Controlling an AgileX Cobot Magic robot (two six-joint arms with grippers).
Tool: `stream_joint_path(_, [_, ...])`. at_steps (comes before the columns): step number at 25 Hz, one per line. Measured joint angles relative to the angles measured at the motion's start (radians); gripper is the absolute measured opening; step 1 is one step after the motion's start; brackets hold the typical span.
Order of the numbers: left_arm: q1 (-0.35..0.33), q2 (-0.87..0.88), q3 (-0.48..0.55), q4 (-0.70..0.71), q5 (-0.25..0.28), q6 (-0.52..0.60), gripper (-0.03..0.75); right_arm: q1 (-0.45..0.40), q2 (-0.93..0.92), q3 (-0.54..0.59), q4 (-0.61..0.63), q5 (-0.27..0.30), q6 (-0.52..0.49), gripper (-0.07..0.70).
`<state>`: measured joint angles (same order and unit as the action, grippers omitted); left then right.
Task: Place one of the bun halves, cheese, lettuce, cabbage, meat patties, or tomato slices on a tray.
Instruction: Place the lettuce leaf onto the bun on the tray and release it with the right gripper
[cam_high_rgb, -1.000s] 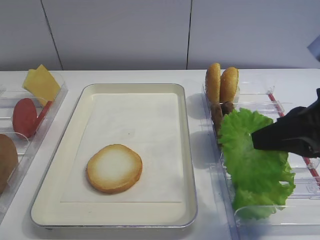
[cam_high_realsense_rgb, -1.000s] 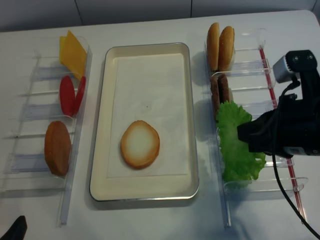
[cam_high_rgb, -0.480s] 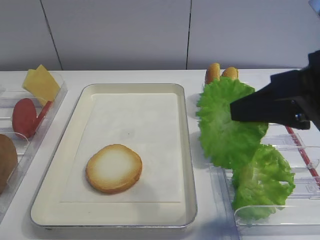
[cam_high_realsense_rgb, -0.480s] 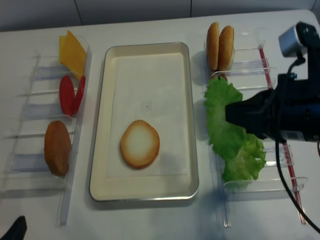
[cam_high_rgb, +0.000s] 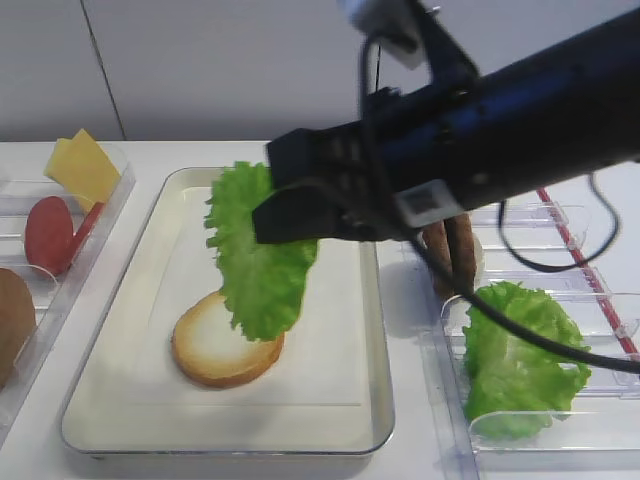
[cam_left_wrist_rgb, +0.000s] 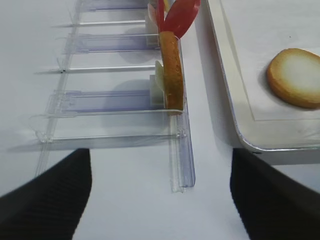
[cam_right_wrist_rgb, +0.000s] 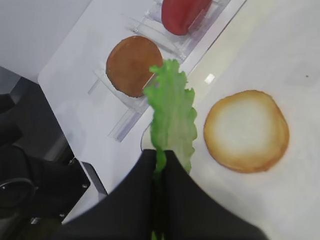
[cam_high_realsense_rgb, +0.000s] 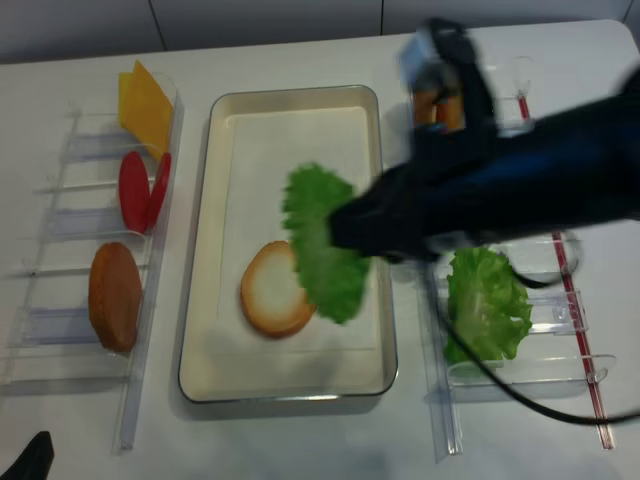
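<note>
Right wrist view: the right gripper is pinching the lettuce.
The leaf is hanging above the tray, over the bun half lying cut-face up on the liner; the left gripper is wide open.

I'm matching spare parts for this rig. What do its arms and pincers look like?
The right pincer has matte black tapering fingers; its black arm carries a white label, looped black cables and a grey camera. The left pincer's fingers look black and ribbed.
</note>
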<state>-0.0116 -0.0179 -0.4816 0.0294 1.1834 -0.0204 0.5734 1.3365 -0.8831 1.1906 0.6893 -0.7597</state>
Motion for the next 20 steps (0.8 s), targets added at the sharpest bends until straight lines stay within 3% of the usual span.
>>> stream_joint_path(6, [0.000, 0.000, 0.000, 0.000, 0.000, 0.000, 0.556, 0.125, 0.223, -0.148, 0.032, -0.106, 0.026, 0.052])
stream_joint_path(12, [0.000, 0.000, 0.000, 0.000, 0.000, 0.000, 0.556, 0.141, 0.370, -0.256, 0.114, -0.120, 0.028, 0.052])
stream_joint_path(20, [0.000, 0.000, 0.000, 0.000, 0.000, 0.000, 0.556, 0.154, 0.463, -0.273, 0.125, -0.135, 0.049, 0.052])
